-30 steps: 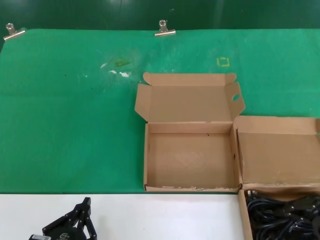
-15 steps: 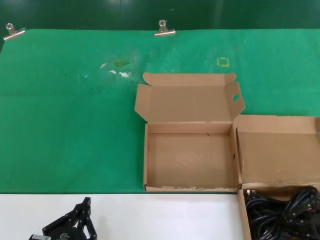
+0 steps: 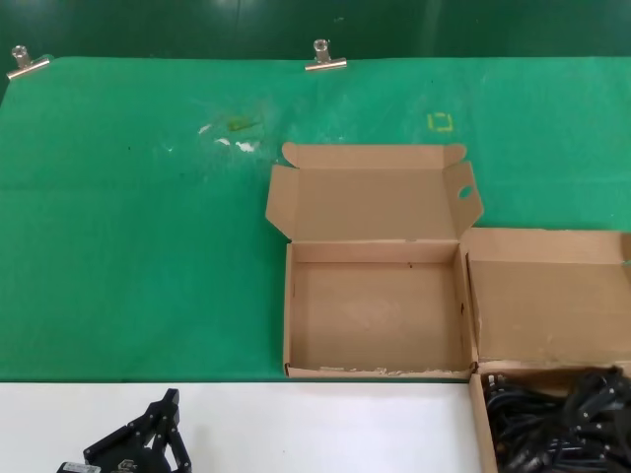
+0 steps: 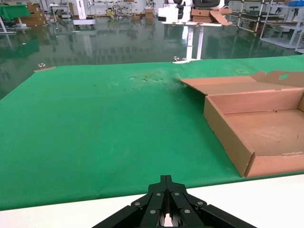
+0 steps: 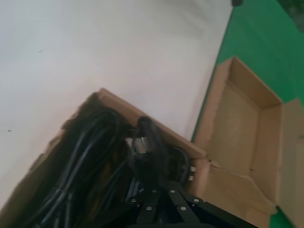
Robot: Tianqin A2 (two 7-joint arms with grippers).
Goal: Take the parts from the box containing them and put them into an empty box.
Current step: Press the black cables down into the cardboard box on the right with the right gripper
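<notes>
The empty box (image 3: 375, 315) lies open in the middle of the green mat, with a round hole (image 3: 463, 192) in its side flap; it also shows in the left wrist view (image 4: 266, 128) and the right wrist view (image 5: 237, 118). To its right sits the box containing them (image 3: 547, 296), its tray (image 5: 121, 100) full of black power cables (image 3: 542, 429). My right gripper (image 5: 154, 187) is down in that tray, shut on a cable bundle (image 5: 149, 147) that stands up above the others. My left gripper (image 3: 166, 402) rests shut over the white table at the near left (image 4: 166, 180).
The green mat (image 3: 138, 246) covers the far table, held by two metal clips (image 3: 323, 57) at its back edge. A white table strip (image 3: 296, 424) runs along the near side. The two boxes touch side by side. A small yellow square (image 3: 440, 121) marks the mat.
In the right-hand box the cables have shifted: a black loop rose near the tray's right side and now bunches up higher. The left arm and both boxes have not moved.
</notes>
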